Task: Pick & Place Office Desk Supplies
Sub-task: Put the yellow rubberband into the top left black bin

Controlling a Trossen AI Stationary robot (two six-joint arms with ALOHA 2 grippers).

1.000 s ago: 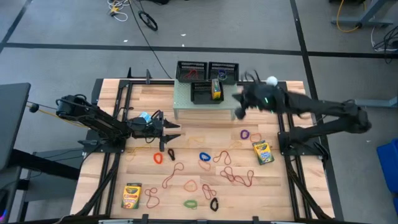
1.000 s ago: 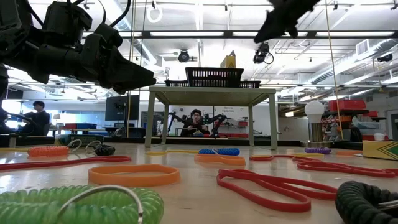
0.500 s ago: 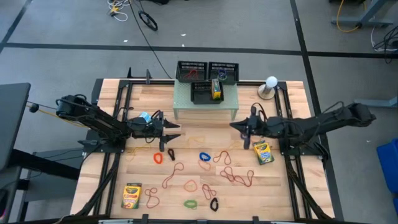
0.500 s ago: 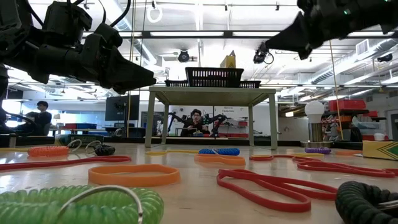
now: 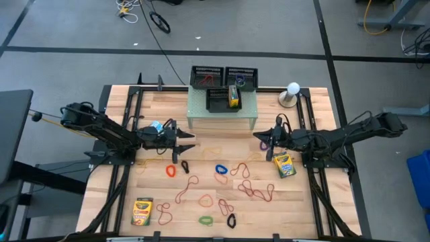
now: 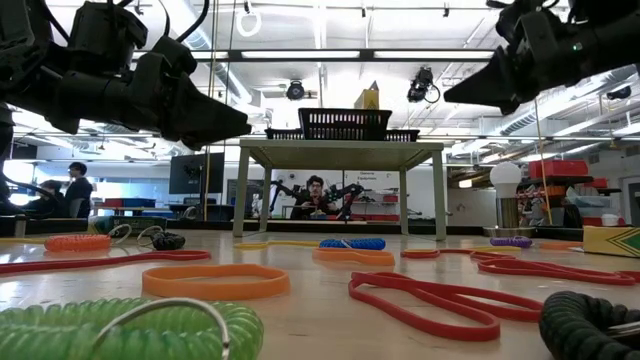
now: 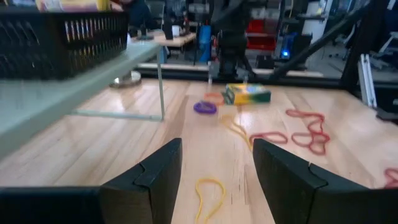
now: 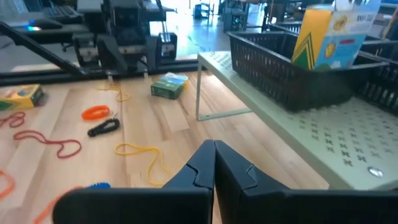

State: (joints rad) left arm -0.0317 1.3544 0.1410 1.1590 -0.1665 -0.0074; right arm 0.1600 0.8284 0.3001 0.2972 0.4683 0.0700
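Crayon boxes: one stands in a black mesh tray on the pale green riser (box). A second lies flat at the right, a third at the near left. Rubber bands lie loose mid-table: purple, blue, red, green, yellow. My right gripper hovers shut beside the riser's right near leg, above the purple band, and holds nothing. My left gripper hangs open and level at the left.
Two more mesh trays stand at the riser's far side. A white lamp-like object stands at the far right. Black frame rails run along both table sides. In the low view, people show in the room beyond.
My right gripper has come down from beside the riser's right end and gone toward the table's near edge. It has tipped closer to level and stays shut. Nothing on the table has moved.
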